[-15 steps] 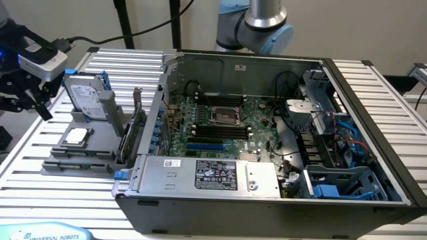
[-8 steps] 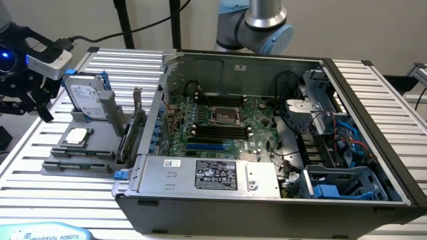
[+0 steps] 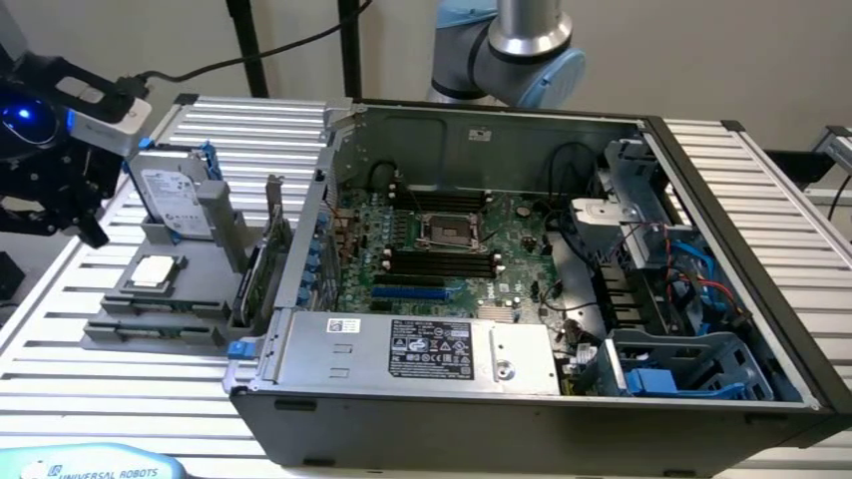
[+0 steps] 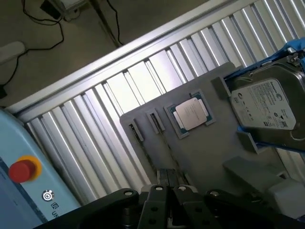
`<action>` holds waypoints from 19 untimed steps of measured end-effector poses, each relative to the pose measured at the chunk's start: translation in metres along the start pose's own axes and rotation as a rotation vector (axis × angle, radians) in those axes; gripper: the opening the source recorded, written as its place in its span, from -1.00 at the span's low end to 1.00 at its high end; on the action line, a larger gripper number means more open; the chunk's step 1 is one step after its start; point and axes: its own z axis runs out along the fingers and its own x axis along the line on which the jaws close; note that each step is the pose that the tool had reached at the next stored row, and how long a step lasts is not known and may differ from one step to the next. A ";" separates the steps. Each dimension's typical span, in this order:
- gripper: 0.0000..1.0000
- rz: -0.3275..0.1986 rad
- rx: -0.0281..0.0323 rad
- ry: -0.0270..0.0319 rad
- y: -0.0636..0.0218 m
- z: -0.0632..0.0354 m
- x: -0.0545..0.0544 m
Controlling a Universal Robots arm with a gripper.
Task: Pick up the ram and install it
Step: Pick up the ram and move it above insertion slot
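Two jaws sit nearly shut on your gripper (image 4: 169,183) near the tray's (image 4: 205,157) edge; go down so, you bump the ram.

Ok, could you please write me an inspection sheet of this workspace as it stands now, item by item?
Surface: ribbed silver aluminium table, bearing an open dark-grey computer case and a grey plastic parts tray.
Job's things: thin green ram stick, cannot be told apart; black memory slots sit on the green motherboard in the case.
Clutter: silver hard drive, square silver processor chip and upright green expansion card, all on the tray.
Grippers: black gripper hangs above the tray's side at the exterior view's left.
Cables: black cable runs to the gripper's side; blue wires lie inside the case.
Surroundings: light-blue pendant with a red button; beige wall.
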 end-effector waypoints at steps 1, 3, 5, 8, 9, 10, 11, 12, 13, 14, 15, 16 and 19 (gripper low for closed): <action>-0.79 -0.018 -0.0003 0.0008 0.0000 0.0008 0.000; -0.79 -0.055 -0.0010 0.0027 -0.0001 0.0026 0.000; -0.79 -0.091 -0.0015 0.0044 -0.0002 0.0043 0.000; -0.79 -0.146 -0.0024 0.0070 -0.0003 0.0070 0.000; -0.79 -0.165 -0.0028 0.0080 -0.0004 0.0079 0.000; -0.79 -0.183 -0.0031 0.0088 -0.0004 0.0087 0.000; -0.79 -0.200 -0.0034 0.0098 -0.0004 0.0095 0.000; -0.79 -0.218 -0.0037 0.0105 -0.0005 0.0104 0.000; -0.79 -0.236 -0.0040 0.0114 -0.0005 0.0113 0.000; -0.79 -0.255 -0.0043 0.0123 -0.0006 0.0120 0.000; -0.79 -0.273 -0.0046 0.0131 -0.0006 0.0128 0.000; -0.79 -0.291 -0.0049 0.0140 -0.0007 0.0135 0.000; -0.79 -0.346 -0.0059 0.0168 -0.0007 0.0152 0.000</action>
